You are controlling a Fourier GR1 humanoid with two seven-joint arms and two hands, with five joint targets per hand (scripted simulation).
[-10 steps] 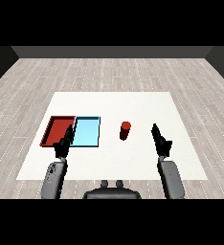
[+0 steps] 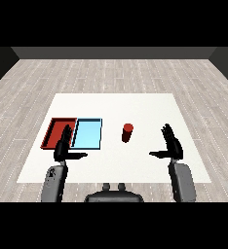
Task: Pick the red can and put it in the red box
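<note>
Standing upright on the white table point(image 2: 135, 104), the red can point(image 2: 127, 133) is sitting left of and beyond the right hand point(image 2: 170, 146), the nearer one, whose fingers are spreading wide. The left hand point(image 2: 64, 148), fingers straight, is hovering over the red tray point(image 2: 52, 130); the blue tray point(image 2: 88, 133) beside it is showing nothing inside.

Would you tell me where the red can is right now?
In the head view the red can stands upright on the table, just right of the light blue tray.
</note>
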